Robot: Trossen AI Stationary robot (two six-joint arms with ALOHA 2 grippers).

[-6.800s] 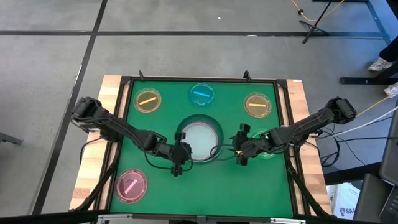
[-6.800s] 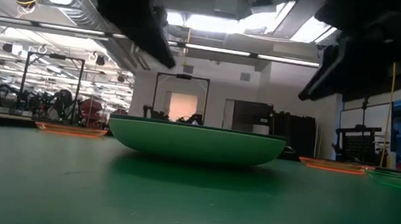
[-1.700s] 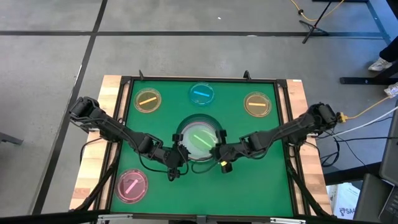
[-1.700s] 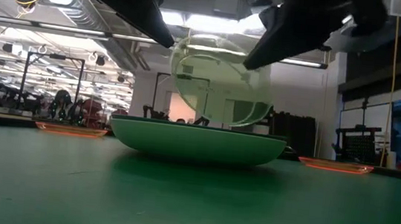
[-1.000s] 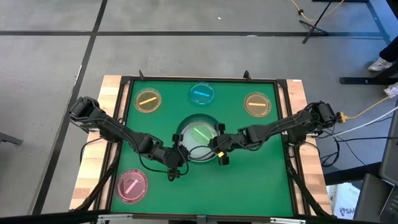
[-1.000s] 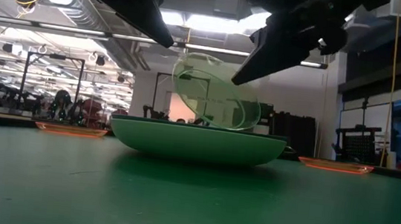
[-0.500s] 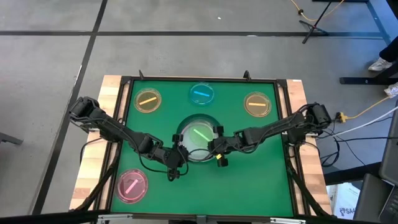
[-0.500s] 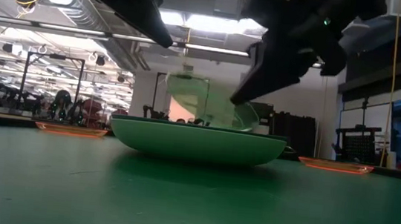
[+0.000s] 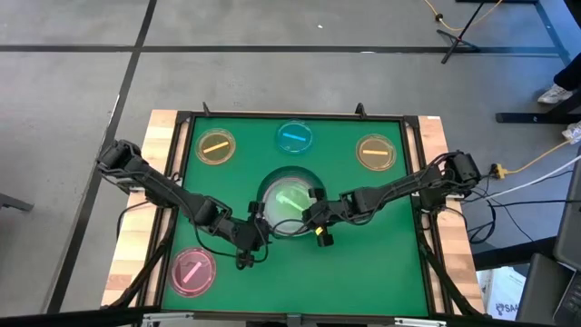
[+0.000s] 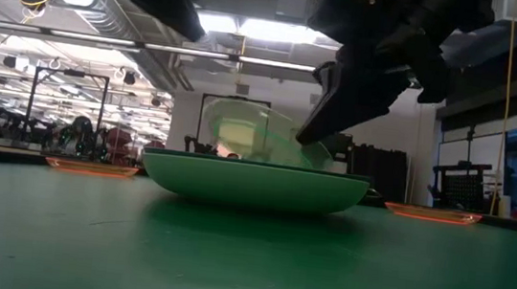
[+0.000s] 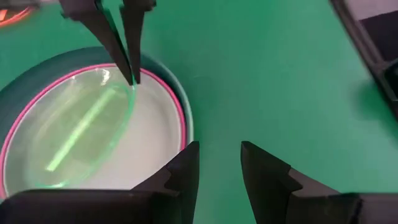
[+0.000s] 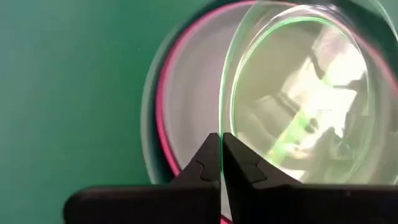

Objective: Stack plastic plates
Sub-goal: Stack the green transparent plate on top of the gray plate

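Three large plates sit nested at the table's middle [image 9: 290,207]: dark teal outside [image 11: 37,68], then a pink rim [image 11: 181,118], with a pale one inside. Over them tilts a small translucent green plate [image 9: 290,198], with my right gripper [image 9: 311,216] shut on it. The plate's side away from the fingers is raised above the stack. My left gripper [image 11: 217,165] stands open with nothing between its fingers, just off the stack's near-left side [image 9: 252,236]. My right gripper pinches the green plate's rim [image 12: 221,121] between its two fingertips, on the plate's right-hand side. The fingers [image 11: 127,43] slant down from the table's right. The plate hangs tilted, held side low and opposite side [image 11: 37,168] up above the large plates.
Small translucent plates lie apart on the green mat: orange [image 9: 216,145] far left, blue [image 9: 295,137] far middle, brown [image 9: 375,153] far right, pink [image 9: 191,270] near left. A dark frame and wooden border [image 9: 163,136] edge the mat. There is bare mat at the near right [image 9: 372,263].
My right gripper has picked up the green plate from the mat at the right and brought it over the stack, its free side raised above the large plates. My left gripper has drawn back a little toward the table's near-left.
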